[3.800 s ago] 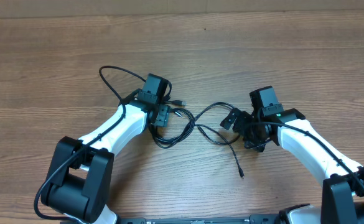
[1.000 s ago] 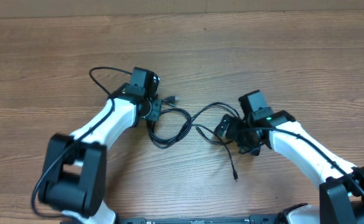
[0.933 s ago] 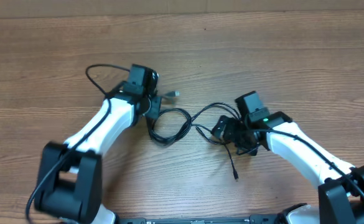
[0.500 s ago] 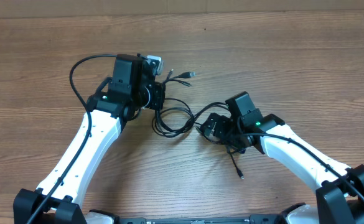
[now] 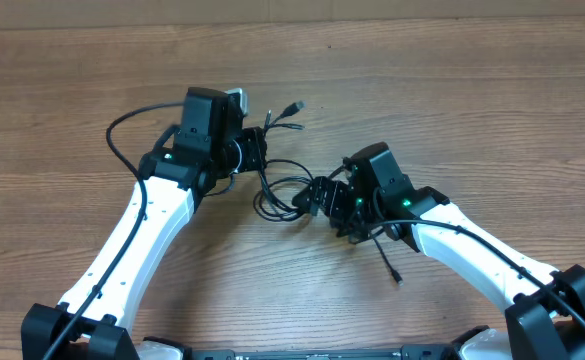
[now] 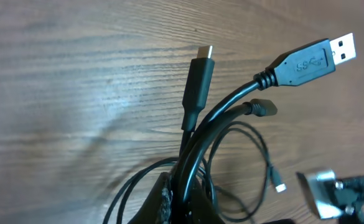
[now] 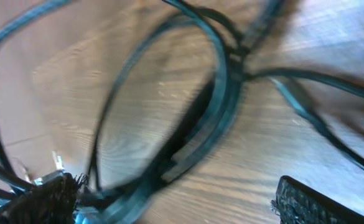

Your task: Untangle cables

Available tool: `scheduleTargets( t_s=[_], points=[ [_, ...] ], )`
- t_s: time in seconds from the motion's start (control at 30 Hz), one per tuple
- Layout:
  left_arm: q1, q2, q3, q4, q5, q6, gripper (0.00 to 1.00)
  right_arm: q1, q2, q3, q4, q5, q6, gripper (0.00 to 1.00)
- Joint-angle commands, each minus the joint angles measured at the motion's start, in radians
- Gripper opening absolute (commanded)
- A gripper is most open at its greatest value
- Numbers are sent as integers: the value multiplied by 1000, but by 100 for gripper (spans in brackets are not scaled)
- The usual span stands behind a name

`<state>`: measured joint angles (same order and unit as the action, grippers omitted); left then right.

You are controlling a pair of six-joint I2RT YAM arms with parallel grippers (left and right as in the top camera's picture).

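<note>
Robotics lab (2 arms (image 5: pixel 142 215), wooden table (image 5: pixel 472 90))

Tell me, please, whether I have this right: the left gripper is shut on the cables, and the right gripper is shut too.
Not quite: the right gripper is open, its jaws standing wide apart, as the right wrist view shows. The left gripper is indeed shut on the cables.

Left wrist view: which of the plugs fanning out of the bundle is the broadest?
The USB-A plug at upper right: broad black body, flat rectangular metal tip. The USB-C plug left of it is slim; the small plug below is far shorter.
</note>
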<state>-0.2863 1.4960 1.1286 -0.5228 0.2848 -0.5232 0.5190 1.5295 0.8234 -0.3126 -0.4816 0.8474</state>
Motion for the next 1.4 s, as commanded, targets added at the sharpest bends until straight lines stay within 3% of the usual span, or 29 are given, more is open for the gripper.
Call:
scheduleTargets(
  t_s=[0.0, 0.17, 0.47, 0.9, 1.03, 1.17, 1.37],
  points=[
    [0, -13, 16, 11, 6, -218, 4, 4, -20, 1, 35, 22, 13, 100],
    [0, -13, 16, 2, -77, -372, 4, 4, -16, 1, 22, 57, -44, 100],
    [0, -13, 16, -2, -219, -633, 4, 4, -15, 1, -257, 223, -53, 100],
    [16, -13, 16, -86, -452, -650, 6, 3, -14, 0, -504, 441, -89, 100],
    [43, -13, 16, -112, -451, -577, 4, 3, -14, 0, -512, 446, -89, 100],
    [51, -13, 16, -114, -438, -414, 4, 3, -14, 0, -467, 446, -89, 100],
    [40, -9, 13, -90, -241, -174, 4, 4, -14, 0, -245, 214, -98, 100]
  ],
)
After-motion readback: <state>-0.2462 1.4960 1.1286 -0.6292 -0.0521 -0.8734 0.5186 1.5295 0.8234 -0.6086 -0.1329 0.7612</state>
